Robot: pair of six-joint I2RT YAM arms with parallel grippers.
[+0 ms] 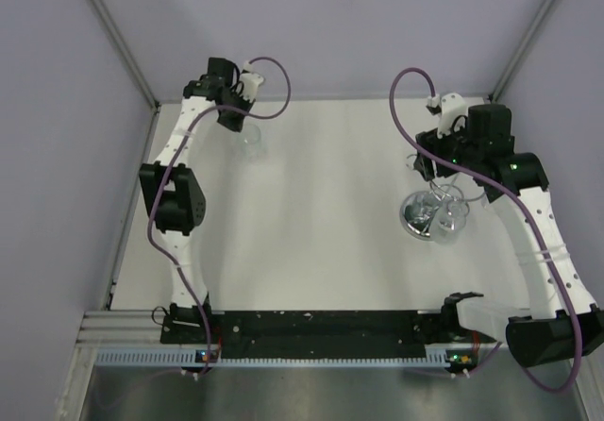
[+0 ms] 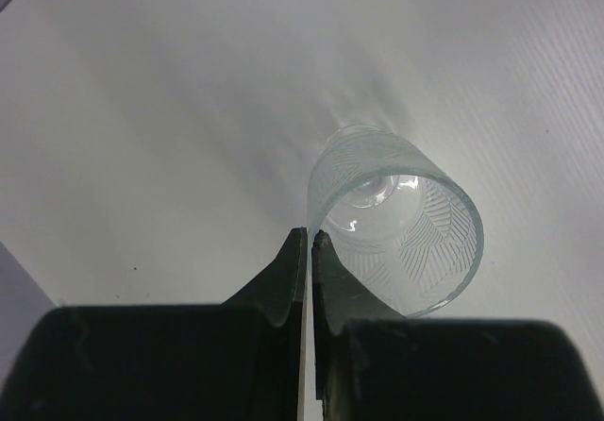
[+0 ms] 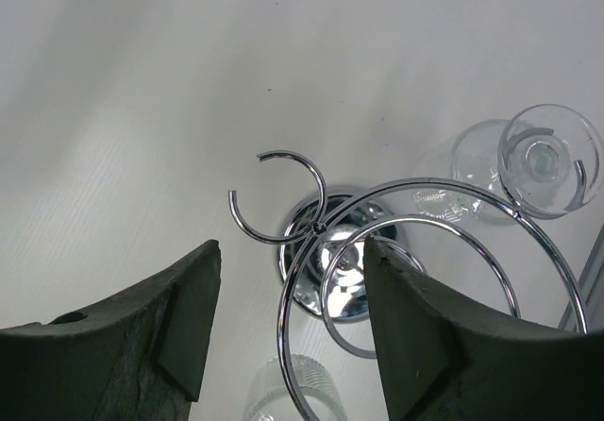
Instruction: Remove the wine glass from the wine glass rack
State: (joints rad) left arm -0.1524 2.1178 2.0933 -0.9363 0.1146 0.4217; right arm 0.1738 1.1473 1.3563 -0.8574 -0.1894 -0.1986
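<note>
A white table (image 1: 321,251) stands between plain lavender walls (image 1: 330,25), with a metal rail (image 1: 142,322) along its near edge. At the far left corner the left gripper (image 2: 310,251) is pinched together on the rim of an etched wine glass (image 2: 396,223), well apart from the rack (image 3: 344,261). The rack stands on the right side, directly under the right gripper (image 3: 291,251), whose jaws are apart around a ring arm. Another glass (image 3: 547,157) hangs on the rack.
</note>
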